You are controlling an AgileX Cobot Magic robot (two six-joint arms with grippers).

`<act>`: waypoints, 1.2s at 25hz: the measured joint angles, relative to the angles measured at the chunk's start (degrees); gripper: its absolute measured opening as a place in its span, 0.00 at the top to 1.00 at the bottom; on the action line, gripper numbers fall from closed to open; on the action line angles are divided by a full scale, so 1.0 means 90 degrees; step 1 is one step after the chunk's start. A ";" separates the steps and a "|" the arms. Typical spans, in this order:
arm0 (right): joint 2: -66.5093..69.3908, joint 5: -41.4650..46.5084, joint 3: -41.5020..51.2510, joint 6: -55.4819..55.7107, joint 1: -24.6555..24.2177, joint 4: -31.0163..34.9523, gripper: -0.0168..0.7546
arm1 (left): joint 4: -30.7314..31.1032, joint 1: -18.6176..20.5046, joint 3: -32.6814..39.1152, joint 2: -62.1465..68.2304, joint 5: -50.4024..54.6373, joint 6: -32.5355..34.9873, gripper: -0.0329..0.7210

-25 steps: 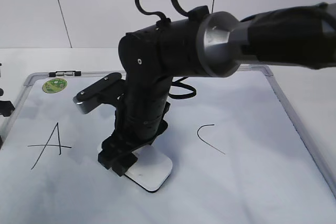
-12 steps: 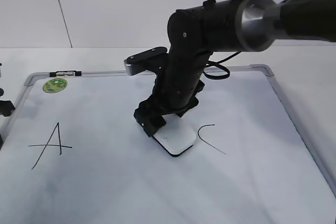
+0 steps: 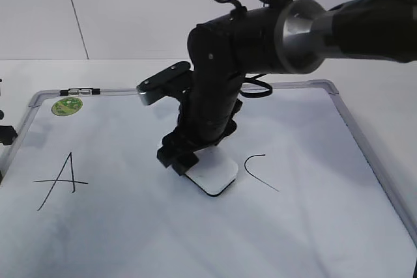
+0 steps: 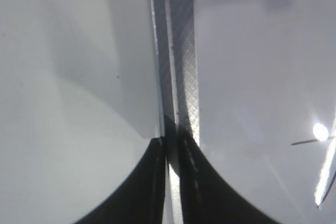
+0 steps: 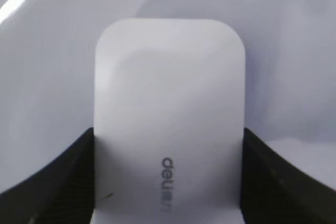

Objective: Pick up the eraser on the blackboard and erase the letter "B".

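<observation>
My right arm [image 3: 273,30] reaches in from right, wrist bent down over middle of blackboard [image 3: 345,112]. My right gripper [image 3: 186,161] sits on near-left end of eraser [image 3: 215,172], jaws closed on its sides. Eraser lies flat on board, between "A" [image 3: 60,179] and "C" [image 3: 257,170], closer to "C". Green sticker [image 3: 67,105] at far-left corner. Counter [image 3: 384,89] white.

Right arm: reached in from the right, wrist bent steeply downward.
Right end effector [image 3: 195,164]: jaws spread wide, clamped on both sides of the eraser [image 5: 169,124].
Left end effector [image 4: 170,153]: fingers pinched nearly together, pointing down.
</observation>
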 joint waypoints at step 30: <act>0.0038 -0.0376 0.0000 0.0176 0.0485 0.0163 0.31 | 0.0000 0.0000 0.0000 0.0000 0.0033 0.0000 0.90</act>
